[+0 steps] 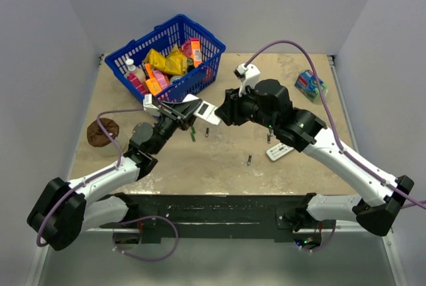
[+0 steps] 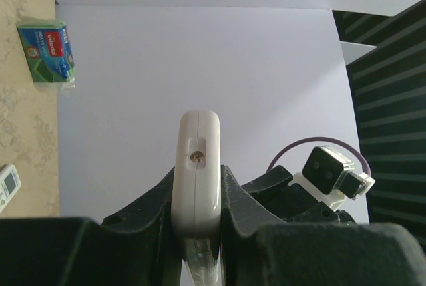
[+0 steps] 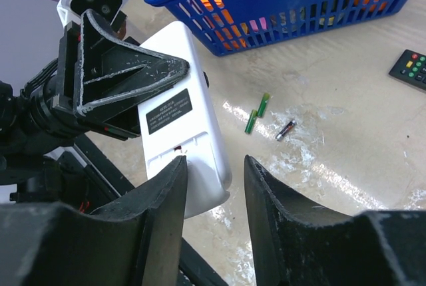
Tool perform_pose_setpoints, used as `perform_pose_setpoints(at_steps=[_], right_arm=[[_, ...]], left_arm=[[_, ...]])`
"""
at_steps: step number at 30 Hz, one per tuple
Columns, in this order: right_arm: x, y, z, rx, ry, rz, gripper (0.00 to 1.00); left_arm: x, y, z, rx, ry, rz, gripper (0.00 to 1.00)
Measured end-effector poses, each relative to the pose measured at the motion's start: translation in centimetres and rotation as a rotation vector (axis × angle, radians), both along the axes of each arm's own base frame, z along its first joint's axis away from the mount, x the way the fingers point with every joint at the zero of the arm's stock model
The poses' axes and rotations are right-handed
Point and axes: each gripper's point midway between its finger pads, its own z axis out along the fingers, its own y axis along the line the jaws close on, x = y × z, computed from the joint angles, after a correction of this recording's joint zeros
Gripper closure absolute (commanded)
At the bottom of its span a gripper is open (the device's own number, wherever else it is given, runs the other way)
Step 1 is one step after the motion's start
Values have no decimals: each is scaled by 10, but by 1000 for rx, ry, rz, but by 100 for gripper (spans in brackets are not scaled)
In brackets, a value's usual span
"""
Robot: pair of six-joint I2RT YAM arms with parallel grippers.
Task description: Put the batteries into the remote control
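My left gripper (image 2: 198,189) is shut on the remote control (image 2: 198,166), a small white body seen end-on between its fingers. It is held above the table in the top view, remote control (image 1: 204,109) pointing toward my right gripper (image 1: 223,110). From the right wrist I see the remote control's (image 3: 186,136) white back with a black label. My right gripper (image 3: 214,166) is open; its left finger overlaps the remote's near end, and the right finger stands apart from it. Two green batteries (image 3: 257,114) and a dark one (image 3: 285,129) lie on the table beyond. More batteries (image 1: 249,161) lie near the table's middle.
A blue basket (image 1: 206,36) of packets stands at the back left. A white remote with grey buttons (image 1: 279,151) lies under my right arm. A black remote (image 3: 409,66) lies right of the basket. A green-blue tissue pack (image 1: 310,85) sits back right, a brown lump (image 1: 102,132) at the left.
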Motion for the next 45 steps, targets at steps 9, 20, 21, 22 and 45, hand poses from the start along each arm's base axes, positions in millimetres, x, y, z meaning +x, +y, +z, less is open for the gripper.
perform_pose_setpoints(at_steps=[9,20,21,22,45], right_arm=[[-1,1,18,17,-9,2,54],[1,6,12,24,15,1,54],[1,7,12,27,18,-1,54],[2,7,11,30,20,-2,54],[8,13,-1,132,30,-95,53]], left_arm=[[-7,6,17,-29,-45,6,100],[-7,7,14,-21,-45,13,100],[-7,7,14,-21,-46,13,100],[-7,7,14,-20,-46,13,100],[-11,-3,8,25,-63,5,100]])
